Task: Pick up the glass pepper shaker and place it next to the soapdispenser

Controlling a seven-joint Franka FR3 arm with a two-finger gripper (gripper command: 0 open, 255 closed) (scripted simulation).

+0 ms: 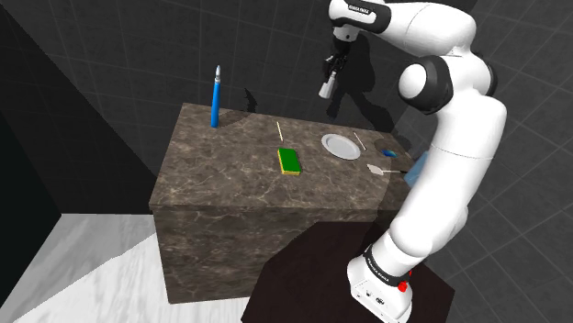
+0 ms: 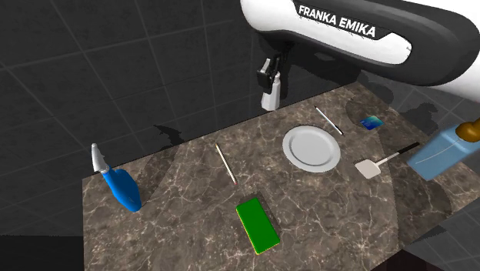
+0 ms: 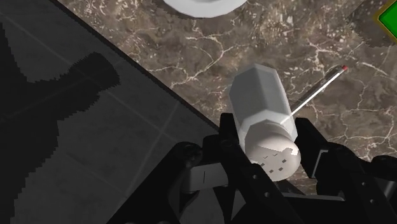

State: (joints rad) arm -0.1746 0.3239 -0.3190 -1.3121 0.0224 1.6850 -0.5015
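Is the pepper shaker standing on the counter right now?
No, the gripper clasps the pepper shaker in the air, clear of the counter.

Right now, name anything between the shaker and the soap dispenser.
Nothing tall. The gripper holds the shaker above the counter; only the flat plate, a thin white stick, a small blue object and a spatula lie before the soap dispenser.

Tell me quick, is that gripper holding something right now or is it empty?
Gripper: closed, holding the pale pepper shaker in the air above the marbled counter.
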